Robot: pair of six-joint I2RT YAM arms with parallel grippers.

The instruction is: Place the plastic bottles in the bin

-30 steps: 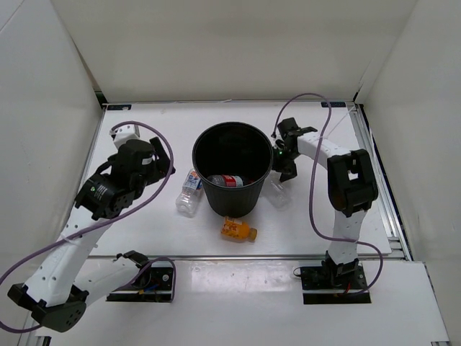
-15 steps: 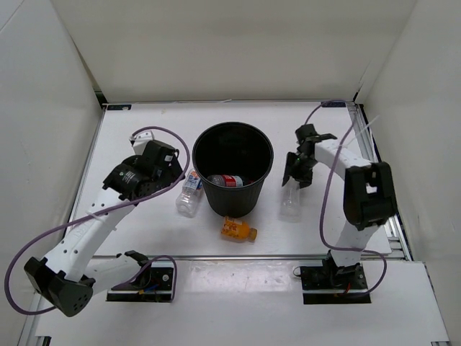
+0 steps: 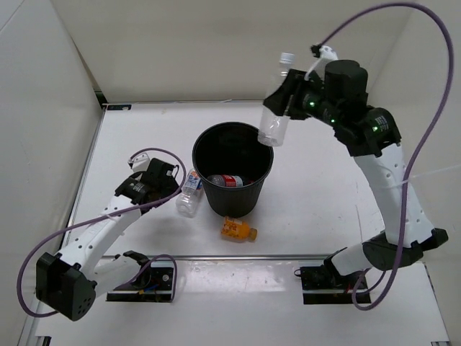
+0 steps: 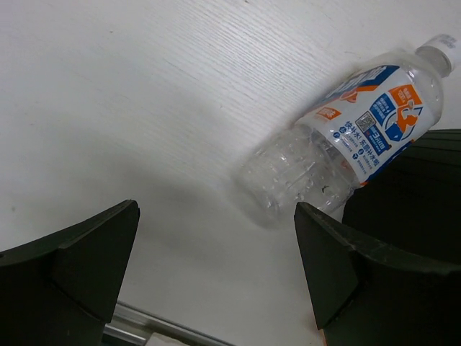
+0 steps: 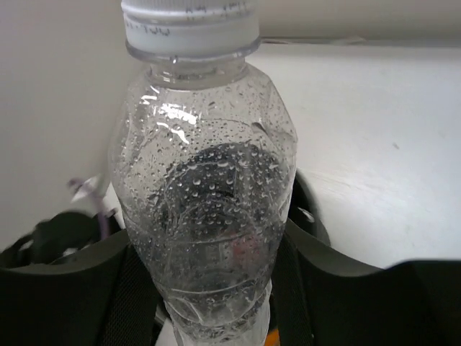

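I hold the plain clear plastic bottle [image 3: 272, 121] in my right end effector [image 3: 287, 101], high to the right of the round black plastic bin [image 3: 204, 148], not yet over it; my left end effector [image 4: 216, 231] hangs wide open, empty.

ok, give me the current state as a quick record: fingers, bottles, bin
right fingers: shut on plain bottle, held high
plain bottle: clear, white cap up, tilted; in the top view its base overlaps the bin far-right rim
left fingers: open, low over the table, nothing held
blue-white bottle: lying on table beside bin's left side, just ahead of left fingers
red-label bottle: lying inside bin
orange bottle: lying on table in front of bin
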